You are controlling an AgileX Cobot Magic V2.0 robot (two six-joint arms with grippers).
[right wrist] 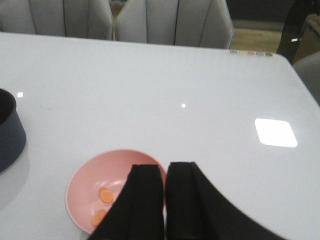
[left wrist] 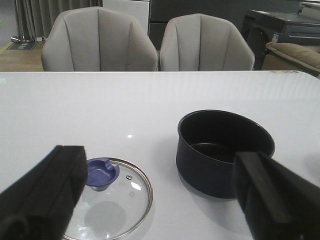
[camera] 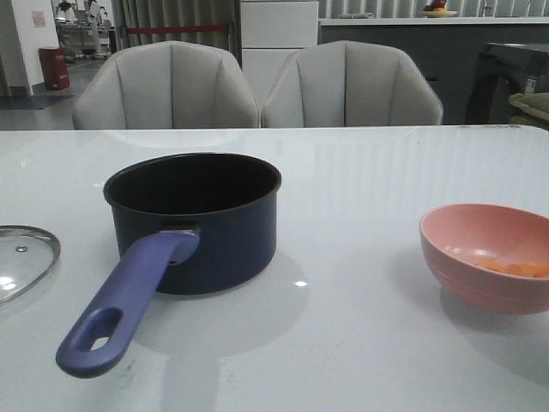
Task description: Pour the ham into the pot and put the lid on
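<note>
Left gripper (left wrist: 160,195) hangs with its black fingers (left wrist: 42,192) spread wide apart. Right gripper (right wrist: 165,200) has its two fingers (right wrist: 142,200) pressed nearly together, gripping nothing.

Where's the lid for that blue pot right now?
In the front view, the glass lid lies flat on the white table at the far left edge, knob up, just left of the navy pot and apart from it.

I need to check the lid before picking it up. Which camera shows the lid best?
The left wrist view: the whole lid lies flat on the table beside the pot, knob up, between the open left end effector fingers. The front view catches only its edge at the frame border. The right wrist view does not show it.
</note>
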